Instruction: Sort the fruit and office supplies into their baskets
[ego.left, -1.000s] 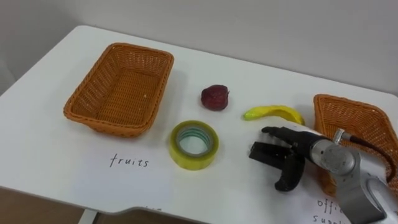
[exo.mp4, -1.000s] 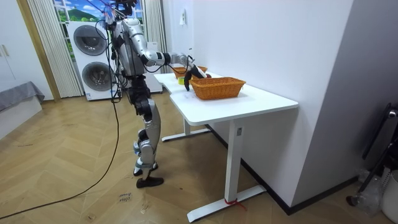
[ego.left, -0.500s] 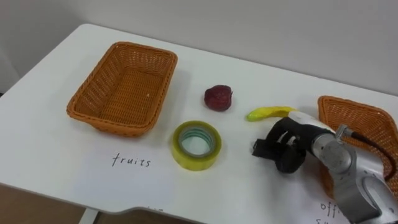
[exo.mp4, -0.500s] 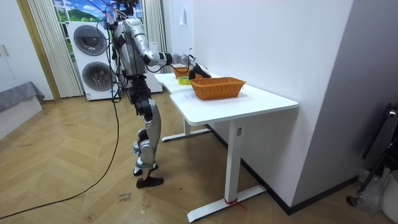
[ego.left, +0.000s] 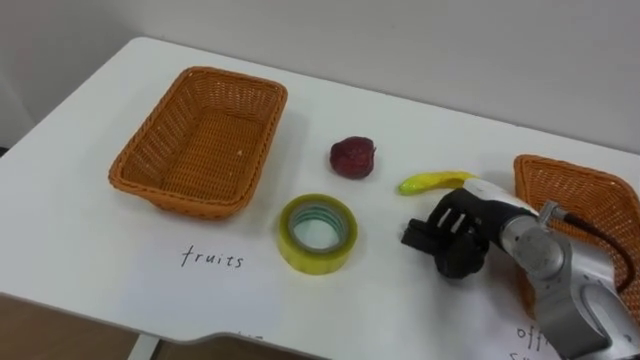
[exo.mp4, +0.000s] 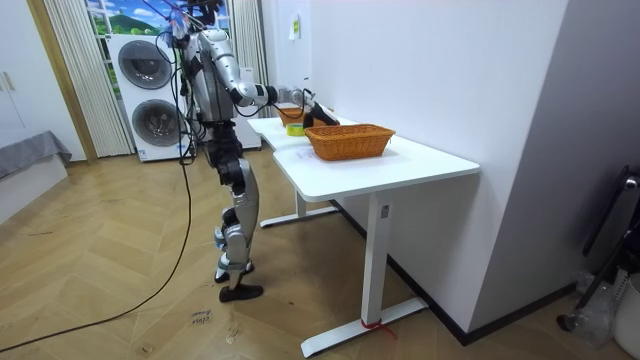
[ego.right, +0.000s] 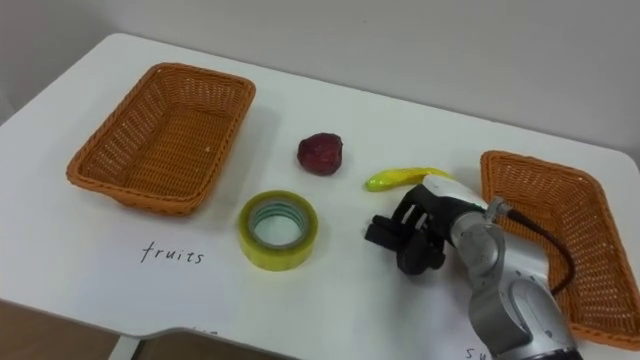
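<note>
Banana (ego.left: 425, 182) lies toward the desk's (ego.left: 80, 250) right edge; my right hand (ego.left: 458, 235), curled around a black object, sits just beside it.

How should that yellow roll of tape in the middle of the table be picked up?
Probably from straight above. The yellow roll of tape lies flat on the white table with its hole facing up, so a thumb inside the hole and fingers outside can pinch its wall. The right-hand wall is nearest the right robot hand.

Tape roll (ego.left: 318, 233) right of left basket (ego.left: 205, 145)
</note>
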